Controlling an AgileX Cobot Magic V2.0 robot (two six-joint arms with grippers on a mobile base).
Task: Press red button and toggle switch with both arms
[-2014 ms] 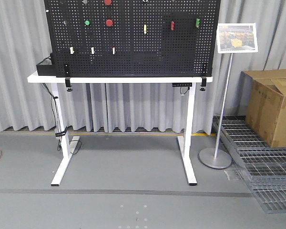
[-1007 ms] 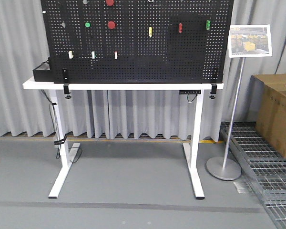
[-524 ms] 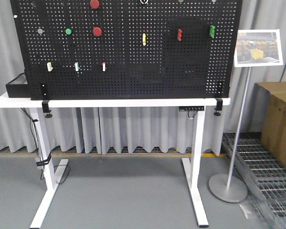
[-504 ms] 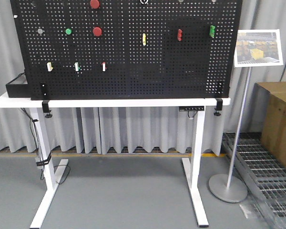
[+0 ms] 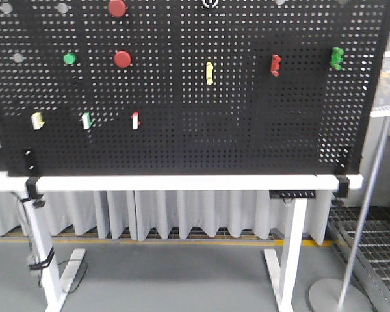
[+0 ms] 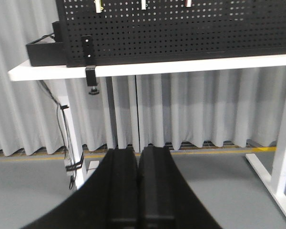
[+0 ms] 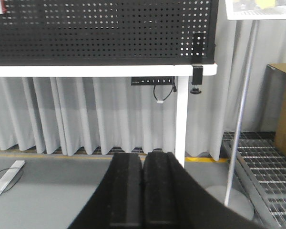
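A black pegboard [image 5: 182, 143] stands on a white table [image 5: 182, 183]. Two red buttons are on its upper left, one at the top edge [image 5: 117, 8] and one lower [image 5: 123, 59]. The toggle switch [image 5: 210, 3], a white ring with a dark centre, is cut off by the top edge. Neither gripper shows in the front view. My left gripper [image 6: 138, 151] is shut and empty, low in front of the table's left end. My right gripper [image 7: 143, 156] is shut and empty, low in front of the table's right leg [image 7: 181, 119].
The board also carries a green button [image 5: 69, 58], yellow [image 5: 209, 73], red [image 5: 275, 65] and green [image 5: 337, 58] handles and three small switches [image 5: 86, 120]. A sign stand [image 5: 361, 221] and a cardboard box [image 7: 283, 109] are to the right. A black box [image 6: 45, 50] sits on the table's left end.
The view has moved closer to the pegboard: the board now fills the upper half of the frame and its top row is at the edge. The box and the sign have slid out to the right.
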